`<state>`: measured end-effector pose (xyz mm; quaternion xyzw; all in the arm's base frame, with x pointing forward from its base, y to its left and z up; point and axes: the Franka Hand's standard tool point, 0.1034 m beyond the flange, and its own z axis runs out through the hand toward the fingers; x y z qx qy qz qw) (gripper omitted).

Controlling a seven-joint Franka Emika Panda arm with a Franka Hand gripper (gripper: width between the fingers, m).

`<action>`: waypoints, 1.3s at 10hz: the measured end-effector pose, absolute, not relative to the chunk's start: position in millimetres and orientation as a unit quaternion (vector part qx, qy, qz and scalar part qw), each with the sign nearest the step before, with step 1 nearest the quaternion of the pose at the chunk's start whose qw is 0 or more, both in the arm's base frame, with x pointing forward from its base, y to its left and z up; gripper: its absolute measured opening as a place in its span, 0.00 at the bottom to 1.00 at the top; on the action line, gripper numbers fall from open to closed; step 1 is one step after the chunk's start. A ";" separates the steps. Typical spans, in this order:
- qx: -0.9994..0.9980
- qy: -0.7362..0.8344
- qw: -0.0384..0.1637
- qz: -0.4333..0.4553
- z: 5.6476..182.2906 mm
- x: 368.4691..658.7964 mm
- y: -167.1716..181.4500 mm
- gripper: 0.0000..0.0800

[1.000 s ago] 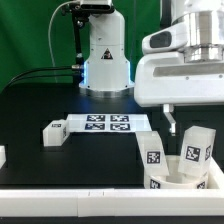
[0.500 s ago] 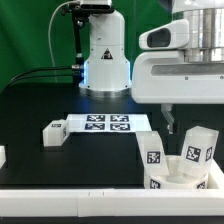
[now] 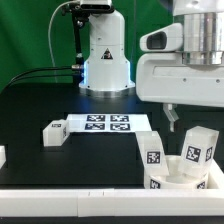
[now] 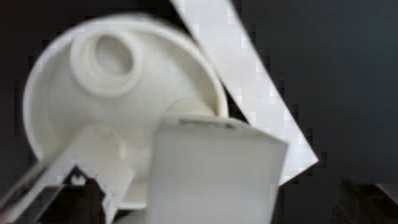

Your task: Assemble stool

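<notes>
Now the end effector, empty with jaws wide, hangs just above the seat, set on the counter at the exterior view's right with 2 legs upright in it. A loose leg lies on its side well away leftward.

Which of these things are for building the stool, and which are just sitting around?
For the stool:
- round white plastic dish-like seat
- blocky white tagged leg upright on it
- second upright leg
- loose white leg lying apart
- open gripper

Just lying about:
- thin flat white marker board
- long white border rail
</notes>
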<state>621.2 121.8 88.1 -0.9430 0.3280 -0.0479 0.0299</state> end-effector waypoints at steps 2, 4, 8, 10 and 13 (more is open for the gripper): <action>-0.945 0.321 0.025 -0.056 81.6 624.8 108.5 0.81; -0.939 0.337 0.026 -0.056 81.5 624.4 109.7 0.65; -0.887 0.457 0.034 -0.051 81.0 624.1 110.1 0.42; -0.796 0.603 0.048 -0.037 80.5 626.0 111.4 0.42; -0.617 0.785 0.061 -0.001 82.0 630.8 111.0 0.42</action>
